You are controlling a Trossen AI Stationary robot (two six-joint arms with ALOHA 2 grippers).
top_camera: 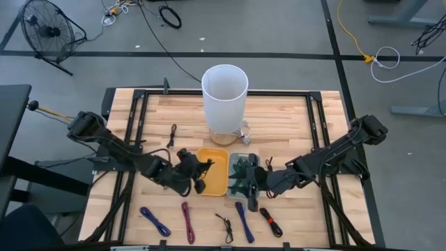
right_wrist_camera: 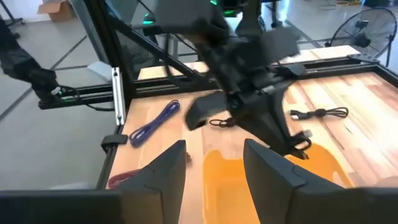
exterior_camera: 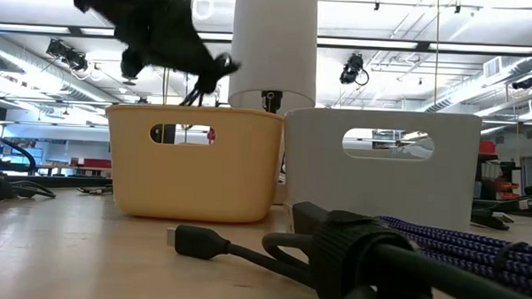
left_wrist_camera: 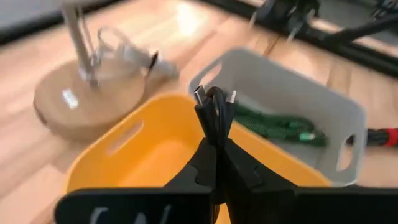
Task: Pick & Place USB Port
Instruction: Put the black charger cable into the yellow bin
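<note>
Seen from above, the left end effector [top_camera: 198, 172] is held over the near-left rim of the shallow yellow plastic bin [top_camera: 212, 169], which sits on the wooden desk [top_camera: 286, 118] touching the pale grey plastic bin [top_camera: 255, 159] of green cables. The right end effector [top_camera: 252, 183] hangs over the grey bin.

At desk height, the left end effector [exterior_camera: 207, 72] is seen above the yellow bin, a thin black cable dangling from it; the right arm's end effector is out of view here.

From the left wrist, the fingers [left_wrist_camera: 205, 165] are shown pressed together on a folded black USB cable [left_wrist_camera: 213, 113], its metal plugs poking up above the yellow bin's interior.

From the right wrist, that arm's two fingers [right_wrist_camera: 168, 163] are seen spread apart, nothing between them.
</note>
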